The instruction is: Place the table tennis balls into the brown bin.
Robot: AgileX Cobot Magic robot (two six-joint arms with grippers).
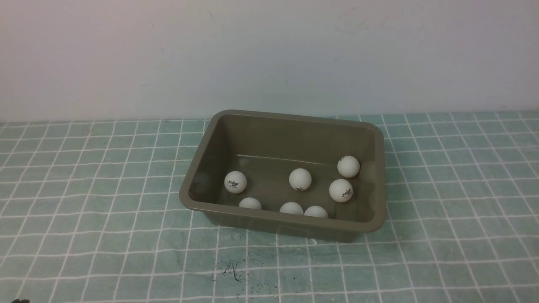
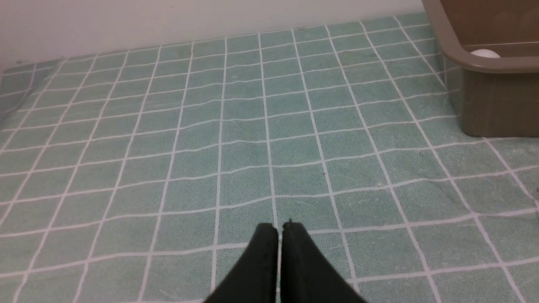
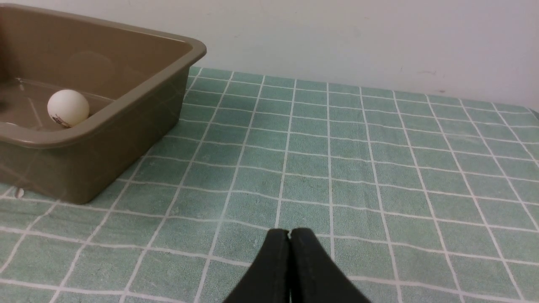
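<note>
Brown bin [image 1: 294, 126] set on green checked cloth [image 1: 84, 168], slightly right of centre, far long side close to white wall [image 1: 269, 50], turned a little out of square with the cloth grid. Seven table tennis balls inside, all on the bin floor. Logo ball [image 1: 235, 182] toward the left end, standing apart. Plain ball [image 1: 300, 179] near the middle of the floor. Two balls at the right end: far one [image 1: 348, 166] close to the right wall, near one [image 1: 341, 190] with dark print facing forward, just beside it; touching or not, cannot tell. Three more along the near wall, lower halves hidden behind the near rim: left one [image 1: 250, 203], middle one [image 1: 291, 208], right one [image 1: 316, 211], the last two just beside each other. Dark ink-like marks [image 1: 236, 267] on the cloth in front of the bin. Left gripper [image 2: 279, 229] over bare cloth to the left of the bin, black fingers pressed together with only a hairline gap, holding nothing; bin corner and top of one ball [image 2: 484, 53] visible in the left wrist view. Right gripper [image 3: 289, 234] over bare cloth to the right of the bin, fingers likewise closed tip to tip, empty; one ball [image 3: 68, 107] visible past the rim in the right wrist view. Neither gripper visible in the front view.
</note>
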